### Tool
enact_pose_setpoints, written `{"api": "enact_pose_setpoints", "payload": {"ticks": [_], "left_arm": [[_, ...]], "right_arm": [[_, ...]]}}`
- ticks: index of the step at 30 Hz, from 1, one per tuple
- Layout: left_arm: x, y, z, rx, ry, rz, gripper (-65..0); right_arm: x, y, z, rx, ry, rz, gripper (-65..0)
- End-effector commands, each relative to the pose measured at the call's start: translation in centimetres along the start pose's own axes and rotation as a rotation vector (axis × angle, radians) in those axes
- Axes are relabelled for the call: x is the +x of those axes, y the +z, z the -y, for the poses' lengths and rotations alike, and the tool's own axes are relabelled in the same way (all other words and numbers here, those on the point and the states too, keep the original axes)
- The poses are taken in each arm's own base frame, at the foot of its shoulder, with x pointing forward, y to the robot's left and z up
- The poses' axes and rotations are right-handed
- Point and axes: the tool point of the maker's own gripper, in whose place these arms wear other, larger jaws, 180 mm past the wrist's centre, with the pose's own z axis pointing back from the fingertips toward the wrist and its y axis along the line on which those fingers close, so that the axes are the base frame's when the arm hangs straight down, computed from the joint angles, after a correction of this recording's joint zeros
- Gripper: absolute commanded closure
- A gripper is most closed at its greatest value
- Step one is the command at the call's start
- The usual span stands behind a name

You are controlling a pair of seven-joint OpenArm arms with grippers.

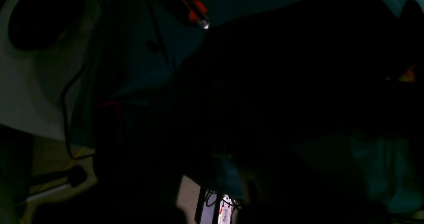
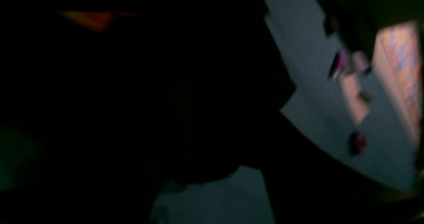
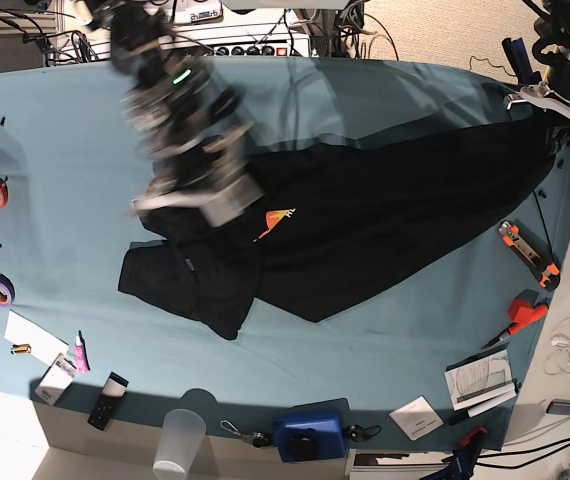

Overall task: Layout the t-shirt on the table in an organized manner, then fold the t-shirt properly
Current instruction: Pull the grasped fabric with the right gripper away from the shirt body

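A: In the base view we see the t-shirt (image 3: 365, 215) stretched in a long dark band across the table (image 3: 55, 250), from a bunched heap at centre left to the upper right corner of the frame, where the cloth reaches the table's edge. An orange fleck of print (image 3: 279, 218) shows near the middle.

B: And the arms?

A: The right gripper (image 3: 200, 200), blurred with motion, sits over the bunched end at upper left of centre; we cannot tell whether its jaws are spread or pinching cloth. The left gripper (image 3: 555, 105) is at the upper right corner, where the shirt's far end rises to it; it looks to be pinching the fabric, though both wrist views are too dark to confirm.

B: What could go wrong?

A: We judge three risks. Pulling the ends further apart may slip the cloth from a grip. The raised end could slide off the edge. A sweep could also catch the orange-and-black utility knife at right.
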Motion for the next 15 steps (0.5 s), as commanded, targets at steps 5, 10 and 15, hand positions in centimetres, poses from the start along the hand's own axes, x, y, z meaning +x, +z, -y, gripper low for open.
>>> {"api": "enact_pose_setpoints", "payload": {"ticks": [5, 10, 15], "left_arm": [[1.0, 0.2, 0.2, -0.009, -0.014, 0.037, 0.0], [1.6, 0.3, 0.2, -0.009, -0.014, 0.075, 0.0], [1.7, 0.3, 0.2, -0.008, -0.014, 0.081, 0.0]], "right_arm": [[-0.9, 0.2, 3.0, -0.035, -0.111, -0.024, -21.9], [-1.8, 0.1, 3.5, -0.048, -0.121, -0.06, -21.9], [-5.6, -2.1, 2.2, -0.011, -0.123, -0.186, -21.9]]}}
